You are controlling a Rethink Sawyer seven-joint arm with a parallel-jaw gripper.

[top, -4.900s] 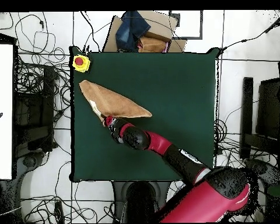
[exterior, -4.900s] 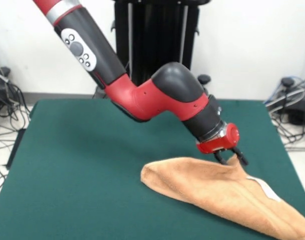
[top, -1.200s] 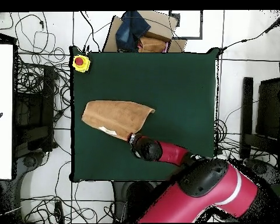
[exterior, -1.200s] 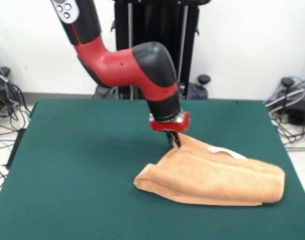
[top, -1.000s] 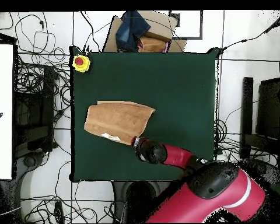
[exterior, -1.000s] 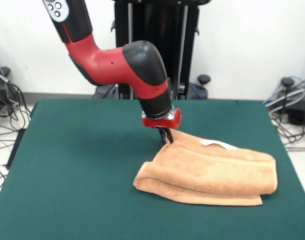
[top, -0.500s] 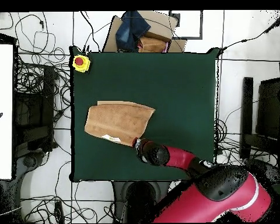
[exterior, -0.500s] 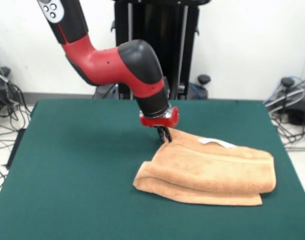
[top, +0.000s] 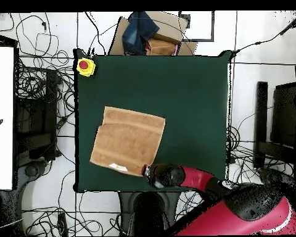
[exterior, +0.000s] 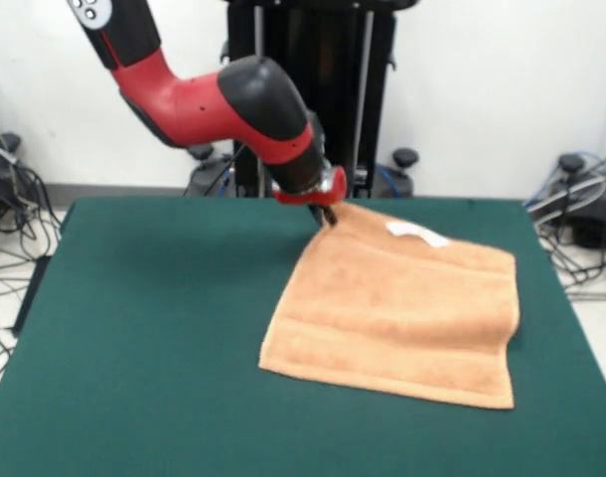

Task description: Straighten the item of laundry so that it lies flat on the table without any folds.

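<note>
The orange-tan towel (exterior: 397,313) lies spread over the right half of the dark green table (exterior: 154,328), almost square, with a white tag (exterior: 409,233) near its far edge. Its right side still curls over in a small fold (exterior: 509,323). My gripper (exterior: 326,213) is shut on the towel's far left corner and holds it slightly raised near the table's far edge. In the overhead view the towel (top: 129,141) lies left of centre and the gripper (top: 146,171) pinches its bottom right corner.
A yellow box with a red button (top: 85,66) sits on the table's top left corner in the overhead view. A cardboard box with clothes (top: 152,34) stands beyond the table's edge. Cables lie on the floor around the table.
My gripper has pulled the held corner toward the robot's side of the table. The folded towel has opened out into a nearly flat square.
</note>
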